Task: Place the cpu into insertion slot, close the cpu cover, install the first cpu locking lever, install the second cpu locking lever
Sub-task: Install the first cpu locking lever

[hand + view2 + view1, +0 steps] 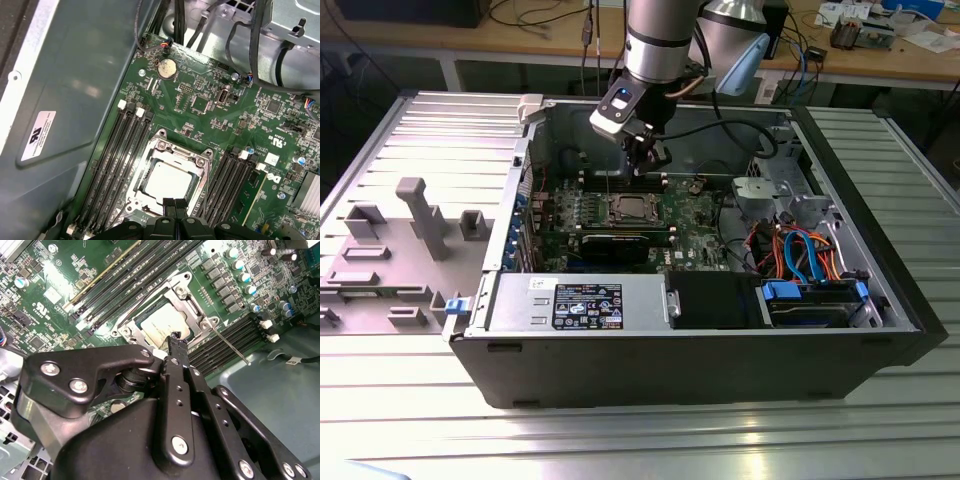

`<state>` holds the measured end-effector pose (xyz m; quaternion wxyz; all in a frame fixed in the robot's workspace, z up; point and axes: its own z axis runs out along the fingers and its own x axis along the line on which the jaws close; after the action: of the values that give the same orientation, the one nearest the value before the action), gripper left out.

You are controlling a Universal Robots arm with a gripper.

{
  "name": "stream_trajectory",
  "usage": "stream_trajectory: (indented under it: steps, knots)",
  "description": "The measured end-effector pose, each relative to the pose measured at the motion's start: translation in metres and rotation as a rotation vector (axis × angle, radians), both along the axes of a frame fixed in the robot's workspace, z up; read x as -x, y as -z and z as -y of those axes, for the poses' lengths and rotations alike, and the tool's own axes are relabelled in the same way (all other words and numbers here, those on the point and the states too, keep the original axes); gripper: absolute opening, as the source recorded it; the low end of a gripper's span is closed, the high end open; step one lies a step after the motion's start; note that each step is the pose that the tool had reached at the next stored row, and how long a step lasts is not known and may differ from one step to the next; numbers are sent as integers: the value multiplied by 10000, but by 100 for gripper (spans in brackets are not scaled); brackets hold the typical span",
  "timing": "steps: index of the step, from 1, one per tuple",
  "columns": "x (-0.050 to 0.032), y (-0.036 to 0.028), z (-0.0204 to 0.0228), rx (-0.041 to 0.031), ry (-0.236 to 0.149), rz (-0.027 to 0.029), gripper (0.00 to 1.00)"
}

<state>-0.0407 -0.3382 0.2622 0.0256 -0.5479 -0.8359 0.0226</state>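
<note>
The cpu (167,181) lies flat in the insertion slot (150,156) on the green motherboard, silver top up. The cpu cover (202,161) lies down around it as a silver frame. In the second wrist view the cpu (161,322) shows with a thin locking lever (231,346) sticking out over the memory slots beside the socket. My gripper (175,206) is shut with nothing between its fingers, its tips (175,338) hovering just above the socket's edge. In the exterior view the gripper (646,163) hangs over the back of the socket (628,210).
Black memory slots (117,150) flank the socket on both sides. A black graphics card (616,245) lies in front of it, with a grey drive cage (775,195) and cables at the exterior view's right. The case walls (525,170) enclose the board.
</note>
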Motion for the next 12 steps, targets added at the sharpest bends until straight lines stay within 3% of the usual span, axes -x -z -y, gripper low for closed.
stream_trajectory:
  steps: [12]
  knots:
    - [0,0,0,0,-224,-1,11]
